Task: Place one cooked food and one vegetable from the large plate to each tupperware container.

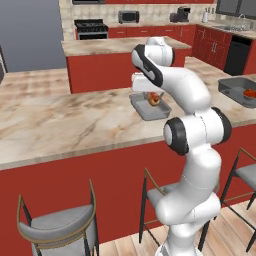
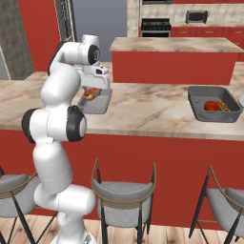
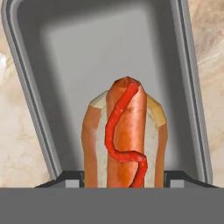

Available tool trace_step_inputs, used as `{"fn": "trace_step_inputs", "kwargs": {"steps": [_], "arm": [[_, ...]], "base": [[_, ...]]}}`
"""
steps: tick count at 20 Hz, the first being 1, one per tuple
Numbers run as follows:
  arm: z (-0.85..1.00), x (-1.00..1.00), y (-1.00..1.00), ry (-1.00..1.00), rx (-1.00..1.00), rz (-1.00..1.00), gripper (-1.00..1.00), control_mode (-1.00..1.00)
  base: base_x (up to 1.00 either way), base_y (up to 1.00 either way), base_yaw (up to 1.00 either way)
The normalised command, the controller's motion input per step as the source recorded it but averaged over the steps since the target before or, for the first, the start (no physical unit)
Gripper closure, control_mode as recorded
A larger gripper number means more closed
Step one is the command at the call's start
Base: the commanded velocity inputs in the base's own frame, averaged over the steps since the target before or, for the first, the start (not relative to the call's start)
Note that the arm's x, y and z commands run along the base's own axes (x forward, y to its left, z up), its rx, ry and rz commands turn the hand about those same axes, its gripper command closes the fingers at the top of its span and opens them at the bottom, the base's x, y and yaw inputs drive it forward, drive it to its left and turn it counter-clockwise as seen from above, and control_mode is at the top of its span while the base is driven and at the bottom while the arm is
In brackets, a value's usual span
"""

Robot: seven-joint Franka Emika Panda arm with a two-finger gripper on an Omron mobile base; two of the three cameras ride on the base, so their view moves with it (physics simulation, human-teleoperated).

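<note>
Gripper (image 3: 124,183): you see the two dark finger tips (image 3: 70,178) set partway apart on either side of the hot dog, closed on its bun.
Hot dog (image 3: 124,138): you have it held over the paler container, sausage and red sauce squiggle facing you.
Paler container (image 3: 65,57): it lies under the hand on the marble counter (image 1: 65,125).
Dark container (image 2: 200,102): it sits well apart along the counter, with a red vegetable (image 2: 210,106) and another hot dog (image 2: 223,106) inside.
</note>
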Motion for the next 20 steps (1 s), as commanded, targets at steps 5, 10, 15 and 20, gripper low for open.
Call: {"fn": "trace_step_inputs", "kwargs": {"steps": [5, 10, 15, 20], "arm": [[-0.01, 0.17, 0.00, 0.00, 0.00, 0.00, 1.00, -1.00], [-0.14, 0.10, -0.02, 0.00, 0.00, 0.10, 1.00, -1.00], [-0.13, 0.19, -0.03, -0.02, -0.01, 0.16, 1.00, -1.00], [-0.17, 0.00, 0.00, -0.06, 0.00, 0.06, 1.00, -1.00]], "base": [[0.00, 0.00, 0.00], [0.00, 0.00, 0.00], [0.00, 0.00, 0.00], [0.00, 0.00, 0.00]]}}
